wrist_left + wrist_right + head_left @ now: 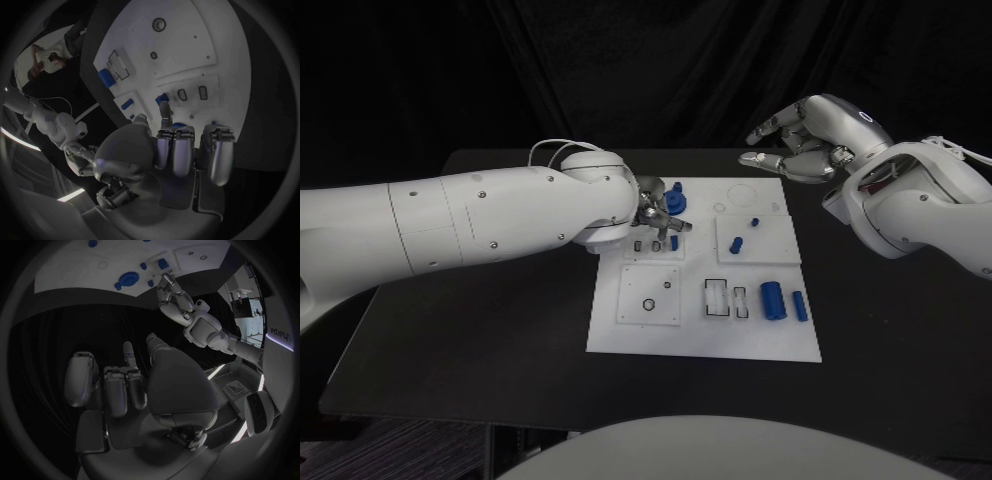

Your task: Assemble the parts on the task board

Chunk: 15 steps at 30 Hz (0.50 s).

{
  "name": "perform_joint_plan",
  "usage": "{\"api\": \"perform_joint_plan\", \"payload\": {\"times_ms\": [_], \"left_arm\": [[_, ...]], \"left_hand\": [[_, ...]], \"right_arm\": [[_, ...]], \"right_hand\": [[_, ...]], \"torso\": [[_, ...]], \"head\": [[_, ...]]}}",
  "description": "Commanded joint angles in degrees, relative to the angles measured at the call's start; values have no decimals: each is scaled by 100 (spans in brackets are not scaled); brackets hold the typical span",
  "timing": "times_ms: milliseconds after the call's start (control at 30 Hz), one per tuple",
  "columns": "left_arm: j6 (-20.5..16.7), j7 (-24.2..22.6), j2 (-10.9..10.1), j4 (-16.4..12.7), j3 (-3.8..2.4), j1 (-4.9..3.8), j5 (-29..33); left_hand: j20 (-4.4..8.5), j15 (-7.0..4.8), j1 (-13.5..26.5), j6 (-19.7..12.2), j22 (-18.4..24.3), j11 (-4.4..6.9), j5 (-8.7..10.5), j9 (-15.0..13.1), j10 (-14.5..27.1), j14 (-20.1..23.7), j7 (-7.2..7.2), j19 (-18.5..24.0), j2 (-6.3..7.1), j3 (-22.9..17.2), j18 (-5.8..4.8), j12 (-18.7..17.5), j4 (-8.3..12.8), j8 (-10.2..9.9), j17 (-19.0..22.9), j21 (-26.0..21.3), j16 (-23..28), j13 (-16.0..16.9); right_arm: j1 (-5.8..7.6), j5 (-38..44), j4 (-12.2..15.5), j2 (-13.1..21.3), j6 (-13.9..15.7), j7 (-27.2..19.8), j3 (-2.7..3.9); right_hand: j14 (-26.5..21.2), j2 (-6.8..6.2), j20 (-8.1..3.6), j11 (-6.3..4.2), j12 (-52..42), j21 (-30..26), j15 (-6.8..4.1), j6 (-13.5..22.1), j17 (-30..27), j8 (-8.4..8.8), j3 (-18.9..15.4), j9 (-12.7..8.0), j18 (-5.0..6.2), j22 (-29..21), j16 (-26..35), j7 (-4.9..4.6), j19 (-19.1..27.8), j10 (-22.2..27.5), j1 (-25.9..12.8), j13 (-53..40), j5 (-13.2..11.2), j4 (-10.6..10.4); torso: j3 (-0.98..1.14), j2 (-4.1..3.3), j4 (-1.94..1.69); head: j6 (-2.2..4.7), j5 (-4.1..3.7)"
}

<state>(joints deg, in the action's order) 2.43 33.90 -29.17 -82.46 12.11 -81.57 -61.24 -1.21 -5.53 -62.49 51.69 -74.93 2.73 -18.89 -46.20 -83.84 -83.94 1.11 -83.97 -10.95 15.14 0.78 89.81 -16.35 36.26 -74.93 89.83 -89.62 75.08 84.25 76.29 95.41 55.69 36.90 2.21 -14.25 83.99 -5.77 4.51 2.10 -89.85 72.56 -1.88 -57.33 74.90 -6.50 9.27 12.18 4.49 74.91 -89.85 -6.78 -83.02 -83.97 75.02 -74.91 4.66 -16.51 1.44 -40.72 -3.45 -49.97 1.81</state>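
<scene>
While the left arm reaches across the task board's far-left part, the lines below run from the hands outward.

Left hand (646, 215): low over the board's far-left area, fingers pointing down at a small raised plate; the left wrist view shows the fingers (181, 150) curled close together, with something blue just past their tips – whether they hold it I cannot tell.

Right hand (805, 140): raised beyond the table's far-right corner, well apart from the board, fingers bent loosely and apart, nothing in them.

Task board (625, 340): white plate in the middle of the black table (459, 330), with several square raised plates on it.

Blue round part (676, 200): stands near the board's far edge, just beside the left hand.

Small blue peg (674, 242): upright on the raised plate under the left hand.

Blue cylinder (772, 297): lies toward the board's right edge, with a thinner blue rod (800, 306) just beside it – nearer that edge.

Small blue piece (737, 242): on the raised plate at the board's far-right part.
</scene>
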Motion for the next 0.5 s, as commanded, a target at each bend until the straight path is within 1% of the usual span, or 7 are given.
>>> {"api": "perform_joint_plan", "payload": {"times_ms": [33, 167, 233, 300, 400, 467, 500], "left_arm": [[-167, -204, 49, 46, -3, 30, -46], [-186, -246, 97, 110, -3, 46, -46], [-197, -266, 119, 151, -3, 57, -46], [-199, -278, 135, 185, -3, 67, -46], [-198, -284, 149, 223, -3, 83, -46], [-204, -283, 157, 244, -3, 100, -46], [-204, -281, 159, 251, -3, 109, -46]], "left_hand": [[33, -20, -48, -37, -1507, 24, -54, -12, -616, -606, 2, -603, 10, -33, -78, 19, 10, -52, -1507, 17, -38, 1492], [29, -16, -100, -17, -1507, 19, -171, -42, -616, -606, 6, -603, 18, -61, -78, 19, 19, -142, -1507, 17, -38, 1492], [28, -15, -113, -12, -1507, 18, -192, -48, -616, -606, 6, -603, 17, -70, -78, 19, 21, -159, -1507, 17, -38, 1492], [27, -14, -131, -7, -1507, 18, -213, -56, -616, -606, 7, -603, 17, -81, -78, 19, 26, -180, -1507, 17, -38, 1492], [27, -14, -146, -2, -1507, 17, -226, -62, -616, -606, 7, -603, 16, -91, -78, 19, 30, -197, -1507, 17, -38, 1492], [27, -13, -160, 2, -1507, 17, -233, -67, -616, -606, 7, -603, 12, -101, -78, 19, 34, -209, -1507, 17, -38, 1492], [27, -13, -160, 2, -1507, 17, -233, -67, -616, -606, 7, -603, 12, -101, -78, 19, 34, -209, -1507, 17, -38, 1492]], "right_arm": [[-14, 6, 1, 4, -24, 118, 4], [-19, 6, 3, 0, -32, 117, 4], [-20, 6, 6, 0, -38, 118, 4], [-21, 6, 7, 4, -40, 120, 4], [-22, 6, 8, 10, -42, 123, 4], [-22, 6, 9, 16, -42, 125, 4], [-22, 6, 11, 18, -42, 125, 4]], "right_hand": [[601, 64, 23, 30, -15, 15, 54, -29, 1510, -11, 34, -9, -85, 1032, -15, 5, -7, -603, -3, -1509, 28, -9], [601, 64, 23, 30, -15, 15, 54, -29, 1510, -11, 34, -9, -85, 1032, -15, 5, -7, -603, -3, -1509, 28, -9], [601, 64, 23, 30, -15, 15, 54, -29, 1510, -11, 34, -9, -85, 1032, -15, 5, -7, -603, -3, -1509, 28, -9], [601, 66, 24, 31, -15, 8, 54, -30, 1510, -10, 35, -10, -84, 1030, -15, 4, -5, -603, -3, -1509, 32, -10], [601, 66, 24, 31, -15, 8, 54, -30, 1510, -10, 35, -10, -84, 1030, -15, 4, -5, -603, -3, -1509, 32, -10], [601, 66, 24, 31, -15, 8, 54, -30, 1510, -10, 35, -10, -84, 1030, -15, 4, -5, -603, -3, -1509, 32, -10], [601, 66, 24, 31, -15, 8, 54, -30, 1510, -10, 35, -10, -84, 1030, -15, 4, -5, -603, -3, -1509, 32, -10]], "torso": [[7, 3, 13], [-12, 1, 21], [-26, -8, 11], [-31, -11, 6], [-33, -16, 7], [-27, -19, -6], [-28, -21, -5]], "head": [[-3, 0], [-3, -2], [-3, -12], [-3, -18], [-3, -19], [-3, -34], [-3, -38]]}}
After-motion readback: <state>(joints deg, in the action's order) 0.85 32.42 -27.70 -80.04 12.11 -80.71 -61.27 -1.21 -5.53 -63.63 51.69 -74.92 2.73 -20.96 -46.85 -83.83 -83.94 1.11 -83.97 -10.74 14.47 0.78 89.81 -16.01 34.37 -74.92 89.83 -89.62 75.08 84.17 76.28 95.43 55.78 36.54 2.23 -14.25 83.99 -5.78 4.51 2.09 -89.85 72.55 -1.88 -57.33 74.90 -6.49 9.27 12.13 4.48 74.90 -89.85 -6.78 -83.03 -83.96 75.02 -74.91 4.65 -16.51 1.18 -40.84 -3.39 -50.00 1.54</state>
